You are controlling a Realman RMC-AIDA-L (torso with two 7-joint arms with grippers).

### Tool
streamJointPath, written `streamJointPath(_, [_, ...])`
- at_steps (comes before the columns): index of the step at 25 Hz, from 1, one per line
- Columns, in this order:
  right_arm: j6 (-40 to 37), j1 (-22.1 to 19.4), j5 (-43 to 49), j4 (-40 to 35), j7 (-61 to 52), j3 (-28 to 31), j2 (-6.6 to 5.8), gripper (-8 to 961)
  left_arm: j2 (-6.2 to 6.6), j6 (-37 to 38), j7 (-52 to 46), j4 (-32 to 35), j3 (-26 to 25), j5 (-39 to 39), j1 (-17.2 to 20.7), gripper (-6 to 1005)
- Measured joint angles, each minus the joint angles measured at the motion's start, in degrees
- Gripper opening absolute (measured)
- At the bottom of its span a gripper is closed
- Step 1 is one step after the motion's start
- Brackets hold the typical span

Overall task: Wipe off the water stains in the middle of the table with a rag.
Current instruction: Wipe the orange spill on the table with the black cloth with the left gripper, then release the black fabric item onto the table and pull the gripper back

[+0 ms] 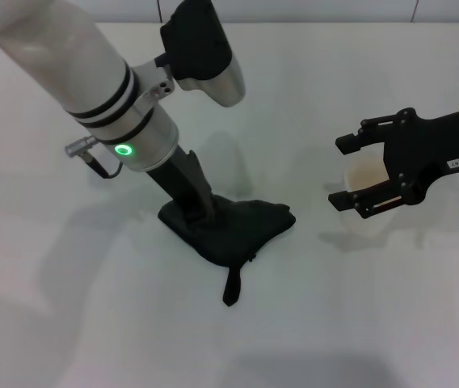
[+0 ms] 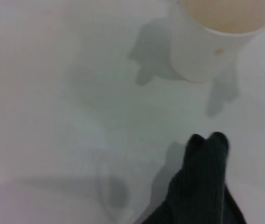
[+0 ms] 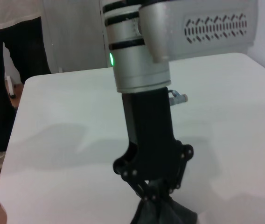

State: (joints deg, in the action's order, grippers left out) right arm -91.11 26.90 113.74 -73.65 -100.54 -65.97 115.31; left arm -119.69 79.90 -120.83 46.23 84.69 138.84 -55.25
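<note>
The left end effector (image 1: pixel 201 212) points down onto the rag (image 1: pixel 233 228), its fingers clenched on a bunched fold of the cloth, as the right wrist view shows at the rag's top (image 3: pixel 163 212). The rag lies crumpled on the white bench (image 1: pixel 68 307), pressed flat against it, with its short dark strap (image 1: pixel 232 284) trailing out from the rag's edge on the side nearest the robot. No orange stain shows anywhere around the rag, so whether it sits under the cloth cannot be told. Well apart from the rag, on the robot's right, a white paper cup (image 1: pixel 364 182) stands upright on the bench; the left wrist view shows pale orange liquid inside it (image 2: pixel 216 32) and the rag's dark edge (image 2: pixel 202 186) short of it. The right end effector (image 1: pixel 351 174) hovers at the cup on the side away from the rag, its fingers spread wide, both above the cup's rim, not visibly touching it.
</note>
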Motion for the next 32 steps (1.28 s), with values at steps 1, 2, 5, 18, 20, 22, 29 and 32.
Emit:
streamJointPath(1, [0.0, 0.0, -0.1, 0.0, 0.0, -0.1, 0.0, 838, 0.06, 1.0, -0.3, 1.3, 0.1, 0.2, 0.7, 124])
streamJointPath(2, [0.0, 0.0, -0.2, 0.0, 0.0, -0.2, 0.0, 839, 0.13, 2.0, -0.8, 2.7, 0.1, 0.8, 1.4, 125])
streamJointPath(5, [-0.2, -0.1, -0.8, 0.0, -0.1, -0.2, 0.0, 839, 0.21, 4.4, -2.2, 6.4, -0.2, 4.1, 4.1, 128])
streamJointPath(18, [0.0, -1.6, -1.4, 0.0, 0.0, 0.3, -0.07, 838, 0.52, 8.3, -0.1, 16.0, -5.0, 9.5, 15.3, 144])
streamJointPath(20, [0.1, -1.8, -1.4, 0.1, 0.0, 0.4, -0.08, 839, 0.53, 8.4, 0.4, 16.8, -5.5, 9.5, 16.3, 147])
streamJointPath(22, [0.1, -1.9, -1.4, 0.1, 0.0, 0.4, -0.09, 839, 0.58, 8.4, 1.4, 17.2, -7.3, 9.4, 16.9, 149])
streamJointPath(29, [0.1, -2.2, -1.4, 0.1, 0.1, 0.5, -0.16, 839, 0.6, 9.4, 6.0, 18.4, -13.0, 9.0, 19.1, 158])
streamJointPath(32, [0.1, -2.2, -1.4, 0.1, 0.1, 0.7, -0.2, 838, 0.64, 9.7, 9.5, 20.9, -14.8, 6.6, 22.1, 229])
